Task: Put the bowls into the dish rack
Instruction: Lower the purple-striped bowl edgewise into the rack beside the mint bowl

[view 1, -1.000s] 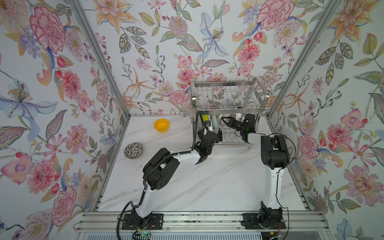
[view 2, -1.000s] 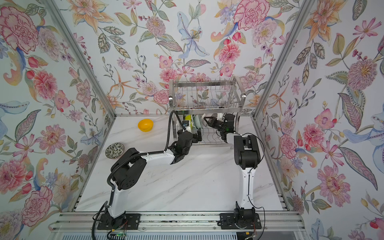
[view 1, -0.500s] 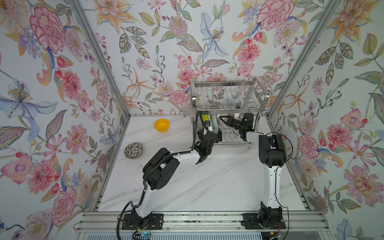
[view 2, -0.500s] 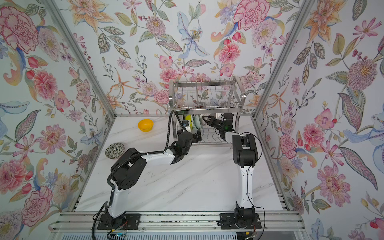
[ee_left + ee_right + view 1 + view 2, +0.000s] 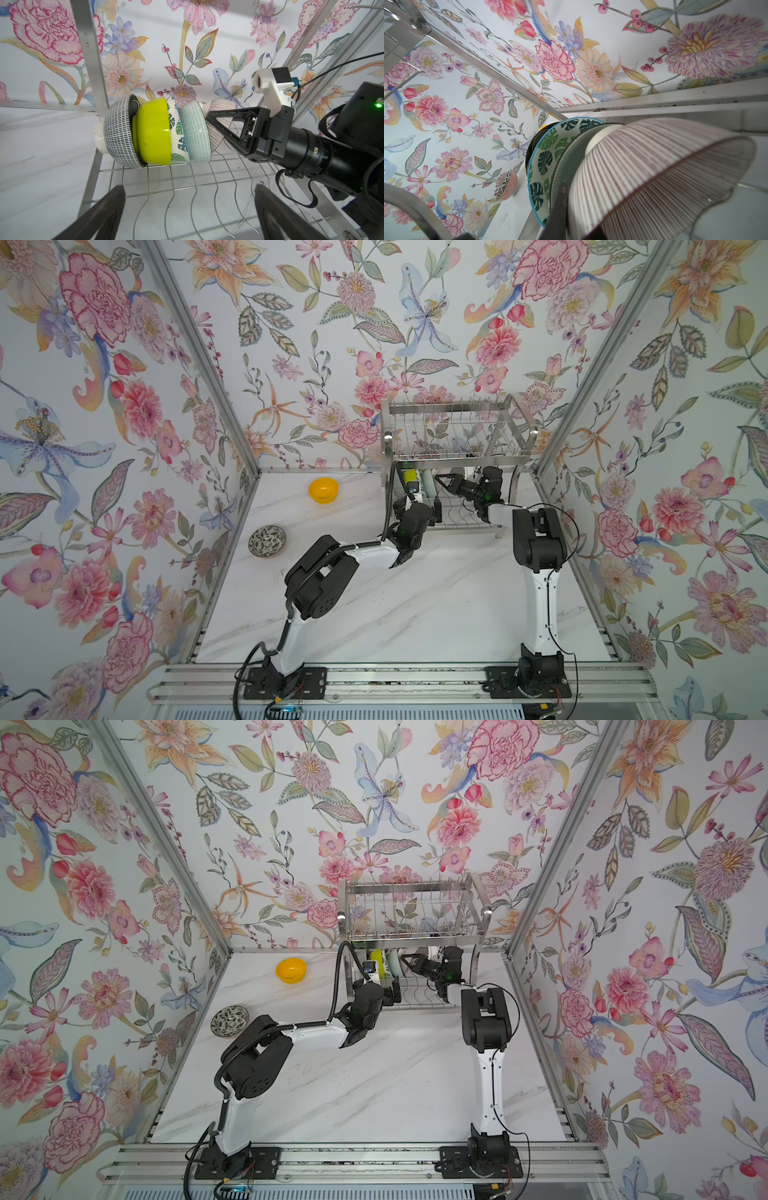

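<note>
The steel dish rack (image 5: 457, 435) (image 5: 411, 907) stands at the back. On its lower tier, a black-and-white dashed bowl (image 5: 118, 133), a lime-green bowl (image 5: 153, 133), a leaf-print bowl (image 5: 175, 128) and a pale green bowl (image 5: 195, 133) stand on edge in a row. My right gripper (image 5: 209, 118) (image 5: 438, 479) is shut on the wall of the pinkish ribbed bowl (image 5: 654, 176) (image 5: 220, 133), which leans against that row. My left gripper (image 5: 189, 187) (image 5: 417, 506) hangs open and holds nothing, just in front of the lower tier's wires. An orange-yellow bowl (image 5: 323, 490) and a speckled bowl (image 5: 267, 541) sit on the table.
The white marble table (image 5: 415, 593) is walled in on three sides by flowered panels. The rack's flat steel leg (image 5: 89, 52) stands close beside the dashed bowl. The rack's upper tier (image 5: 409, 928) hangs over both grippers.
My right gripper has edged slightly left with the ribbed bowl, toward the row. The left arm has not moved.
</note>
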